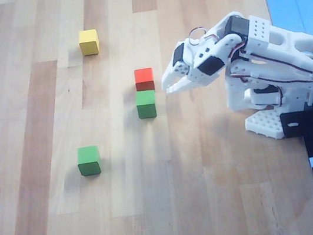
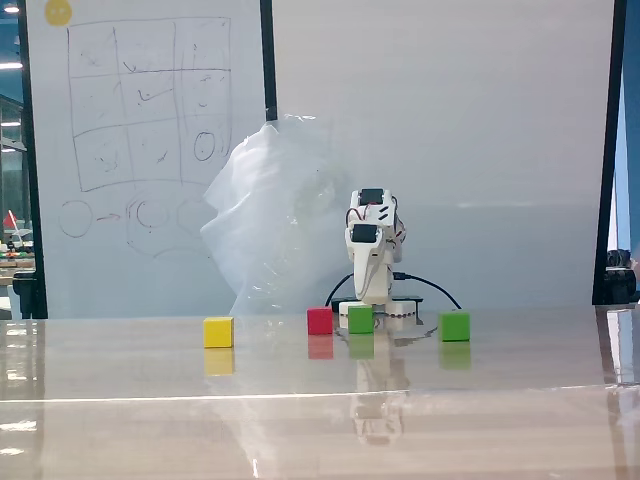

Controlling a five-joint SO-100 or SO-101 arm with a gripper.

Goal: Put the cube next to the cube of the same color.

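Two alike green cubes lie on the wooden table. One green cube (image 1: pixel 146 103) sits just in front of a red cube (image 1: pixel 144 79), almost touching it. It also shows in the fixed view (image 2: pixel 361 319). The other green cube (image 1: pixel 88 160) lies apart at the lower left of the overhead view, and at the right in the fixed view (image 2: pixel 455 325). My white gripper (image 1: pixel 166 85) hovers just right of the red cube and the near green cube. It holds nothing and its jaws look closed. In the fixed view the gripper (image 2: pixel 368 292) points toward the camera.
A yellow cube (image 1: pixel 88 42) lies at the upper left, also visible in the fixed view (image 2: pixel 218 332). The arm's base (image 1: pixel 267 121) stands near the table's right edge. A whiteboard (image 2: pixel 140 150) and a plastic sheet (image 2: pixel 270 220) stand behind the table.
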